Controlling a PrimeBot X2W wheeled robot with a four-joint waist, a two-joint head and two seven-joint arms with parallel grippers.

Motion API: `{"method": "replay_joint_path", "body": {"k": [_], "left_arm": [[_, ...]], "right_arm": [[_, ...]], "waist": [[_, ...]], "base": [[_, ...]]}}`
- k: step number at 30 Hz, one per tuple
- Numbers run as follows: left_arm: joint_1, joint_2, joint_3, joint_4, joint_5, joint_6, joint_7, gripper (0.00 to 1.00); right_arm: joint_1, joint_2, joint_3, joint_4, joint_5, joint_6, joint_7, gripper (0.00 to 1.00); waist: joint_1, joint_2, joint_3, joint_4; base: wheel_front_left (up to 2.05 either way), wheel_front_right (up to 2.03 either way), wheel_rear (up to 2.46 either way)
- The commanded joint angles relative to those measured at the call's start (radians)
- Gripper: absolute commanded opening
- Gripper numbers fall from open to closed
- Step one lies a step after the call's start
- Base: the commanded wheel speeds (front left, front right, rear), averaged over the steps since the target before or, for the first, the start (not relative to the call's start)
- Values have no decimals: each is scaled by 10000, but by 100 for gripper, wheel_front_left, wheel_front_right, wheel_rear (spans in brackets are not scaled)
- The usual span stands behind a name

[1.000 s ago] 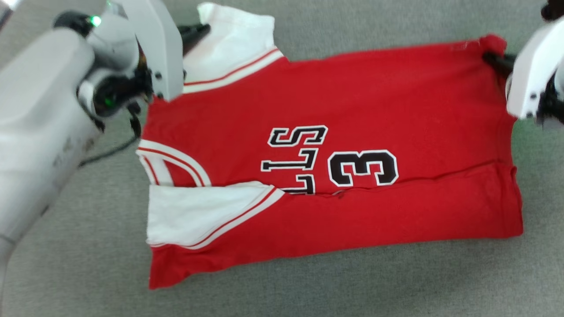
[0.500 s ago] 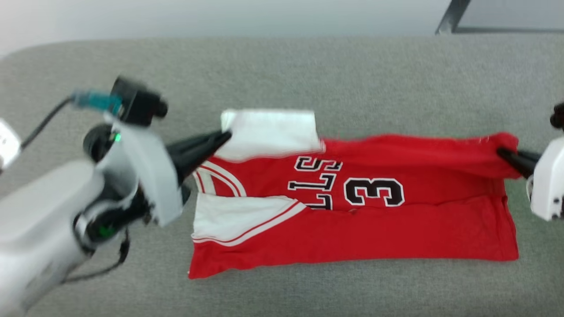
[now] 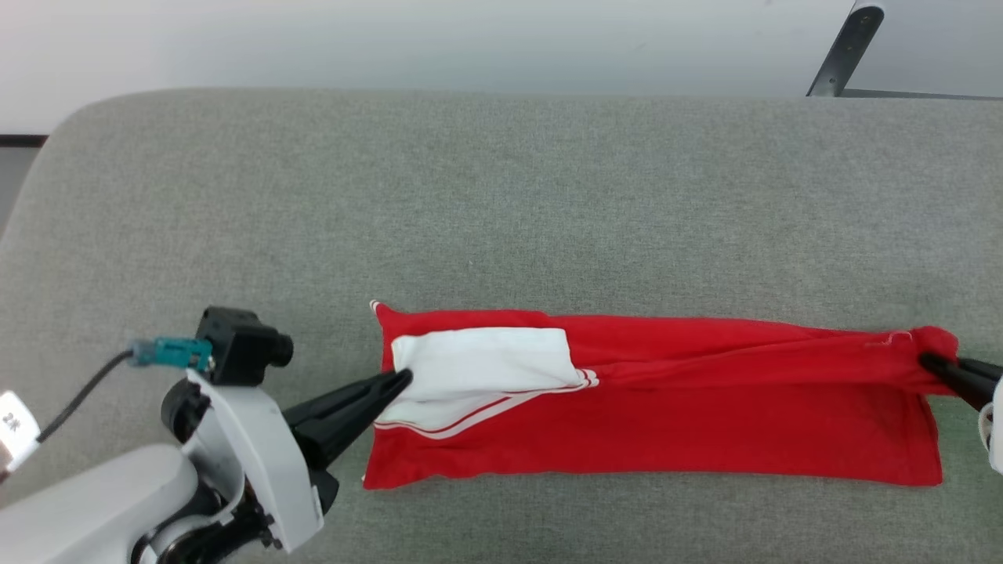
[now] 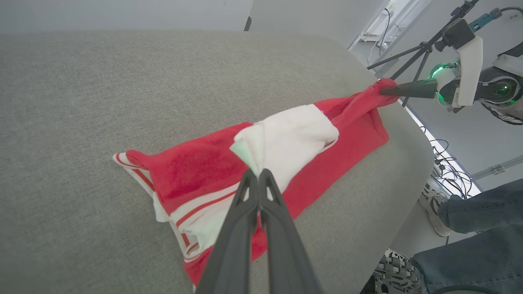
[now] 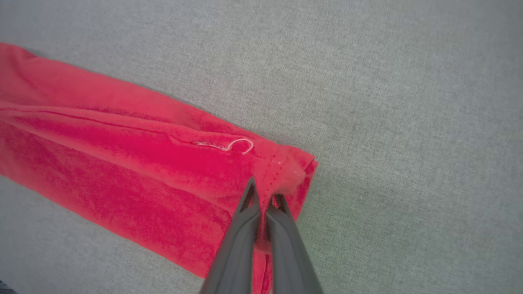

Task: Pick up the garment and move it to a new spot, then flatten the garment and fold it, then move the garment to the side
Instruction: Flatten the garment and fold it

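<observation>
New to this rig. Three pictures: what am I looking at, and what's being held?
It is a two-armed robot. The overhead picture comes from a camera on its head, looking down at a grey padded surface. The other two come from a camera on each wrist, looking along that arm's two dark fingers. A red shirt with a white sleeve lies folded into a long strip. The left gripper is shut on the white sleeve end; the right gripper is shut on the opposite red corner.

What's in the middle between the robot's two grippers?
The garment lies between them in the head view: the left gripper pinches one end, the right gripper the other.
</observation>
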Motion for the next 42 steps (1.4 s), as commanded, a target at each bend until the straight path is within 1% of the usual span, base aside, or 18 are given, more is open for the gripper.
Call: {"method": "replay_joint_path", "body": {"k": [1,6,10,13,14,15,16,17,18,23,28,30,34,36,41,42], "left_arm": [[240,47,8,-6,-50,104,-99,0],[557,-28,-52,189,54,253,-180,0],[760,-367,-101,560,226,359,-324,0],[817,-706,-110,1015,396,506,-488,0],[841,-812,-123,1156,438,524,-521,14],[855,-888,-122,1294,488,578,-567,31],[862,-968,-92,1421,504,611,-664,49],[862,-1045,-37,1529,522,639,-776,82],[872,-1114,24,1624,499,671,-883,100],[1099,-1214,390,1781,439,800,-1373,100],[1712,-1243,1137,1701,579,1315,-1637,100],[2037,-1374,1680,1624,728,1521,-1662,100],[3076,-2000,3181,1446,1444,1888,-1661,100],[3564,-2348,3771,1414,2036,2056,-1663,100],[4570,-3347,4824,1330,3553,2404,-1667,100],[4702,-3466,4966,1348,3960,2511,-1665,100]], "right_arm": [[365,-16,-245,-119,-167,-8,128,0],[883,281,-718,-361,-390,-8,352,0],[1227,639,-1227,-329,-841,-8,441,0],[1351,1102,-1594,-242,-1087,-8,380,0],[1389,1222,-1723,-221,-1185,-8,364,5],[1429,1318,-1825,-190,-1285,-8,358,24],[1473,1424,-1928,-188,-1398,-8,379,46],[1516,1544,-2004,-183,-1439,-8,410,81],[1565,1655,-2090,-202,-1399,-8,426,100],[1970,1672,-2692,-574,-1271,-8,694,100],[2322,1412,-3394,-892,-1246,-8,1284,100],[2459,1426,-3634,-883,-1102,-8,1673,100],[2653,1406,-4127,-584,-875,-8,2481,100],[2738,1442,-4363,-360,-785,-8,2796,100],[2894,1552,-4987,278,-772,-8,3323,100],[2880,1560,-5094,394,-812,-8,3449,100]], "waist": [[0,0,95,19],[0,0,270,-16],[0,0,421,-36],[0,0,488,-50],[0,0,498,-57],[0,0,497,-57],[0,0,495,-54],[0,0,475,-45],[0,0,435,-26],[0,0,186,62],[0,0,-64,183],[0,0,-130,284],[0,0,-191,616],[0,0,-217,816],[0,0,-300,1400],[0,0,-313,1508]], "base": [[0,0,0],[0,0,0],[0,0,0],[0,0,0],[0,0,0],[0,0,0],[0,0,0],[0,0,0],[0,0,0],[0,0,0],[0,0,0],[0,0,0],[0,0,0],[0,0,0],[0,0,0],[0,0,0]]}}
